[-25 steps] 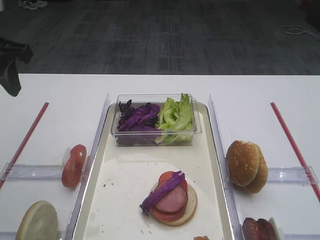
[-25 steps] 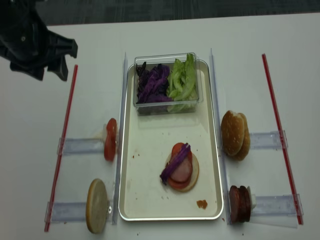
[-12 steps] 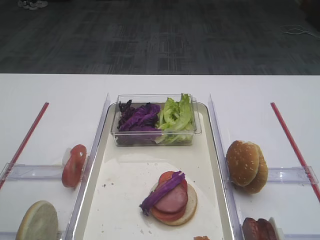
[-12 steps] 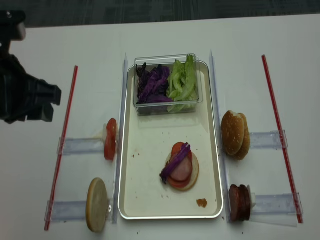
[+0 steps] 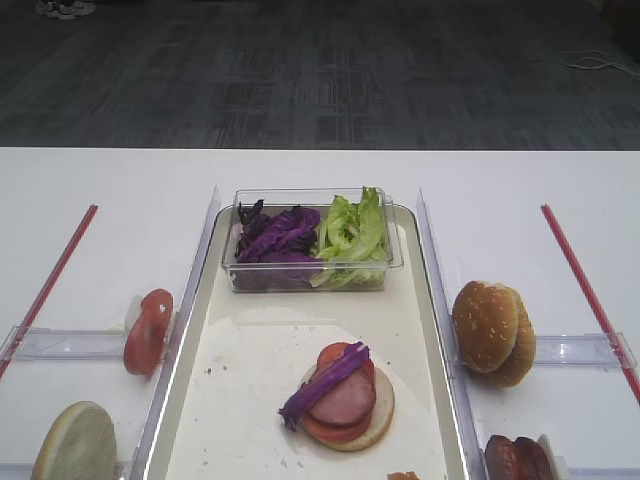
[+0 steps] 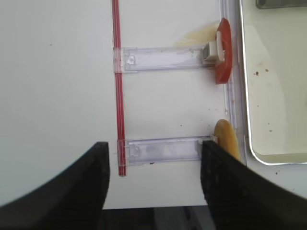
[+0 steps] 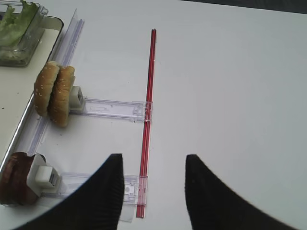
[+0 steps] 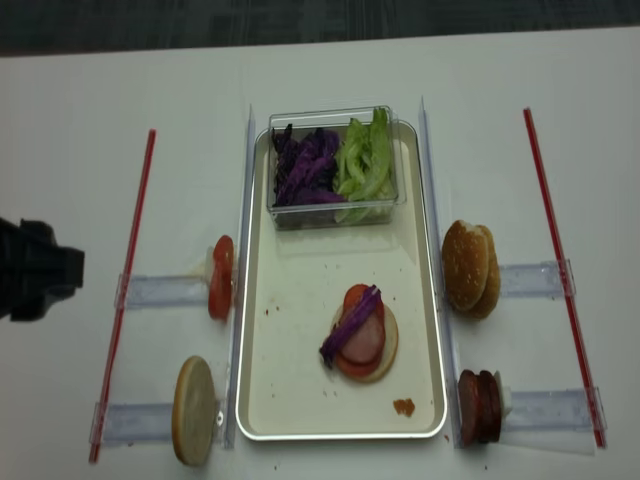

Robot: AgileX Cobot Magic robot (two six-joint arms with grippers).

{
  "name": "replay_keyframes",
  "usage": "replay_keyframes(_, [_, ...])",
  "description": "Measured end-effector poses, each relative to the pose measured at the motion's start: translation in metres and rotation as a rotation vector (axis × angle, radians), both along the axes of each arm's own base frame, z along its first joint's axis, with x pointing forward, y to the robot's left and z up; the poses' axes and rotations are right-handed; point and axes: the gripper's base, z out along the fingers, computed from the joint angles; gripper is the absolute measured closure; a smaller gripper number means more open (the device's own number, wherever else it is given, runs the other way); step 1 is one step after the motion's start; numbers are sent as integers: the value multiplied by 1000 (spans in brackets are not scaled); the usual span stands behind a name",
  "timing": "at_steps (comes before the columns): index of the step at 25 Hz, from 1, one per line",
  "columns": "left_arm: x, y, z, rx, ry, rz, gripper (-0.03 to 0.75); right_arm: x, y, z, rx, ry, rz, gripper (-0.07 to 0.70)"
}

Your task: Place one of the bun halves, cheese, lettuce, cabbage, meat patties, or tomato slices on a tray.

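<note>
Left hand (image 6: 152,179) gapes empty above the tabletop; reaching ahead-right, it could topple the upright tomato slices (image 6: 223,51)

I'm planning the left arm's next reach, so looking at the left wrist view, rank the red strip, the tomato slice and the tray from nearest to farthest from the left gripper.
From the left gripper, whose jaws stand open:
1. Red strip: its lower end lies just right of the left finger.
2. Tomato slice: upper right, standing on edge.
3. Tray: far right; its near corner rivals the tomato slice, too close to call.
</note>
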Motion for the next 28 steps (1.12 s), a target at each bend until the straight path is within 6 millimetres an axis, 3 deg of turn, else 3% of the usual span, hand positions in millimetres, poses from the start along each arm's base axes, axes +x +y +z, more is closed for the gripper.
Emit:
replay_keyframes(5, [-32, 3, -1, -9, -75, 2, 317, 0, 0, 0, 0, 0, 0, 303])
replay_keyframes(12, [-68, 7, -19, -14, -128, 2, 317, 0, 0, 0, 1, 0, -1, 303])
replay_keyframes(28, [-120, 12, -56, -28, -266, 2, 317, 0, 0, 0, 1, 0, -1, 303])
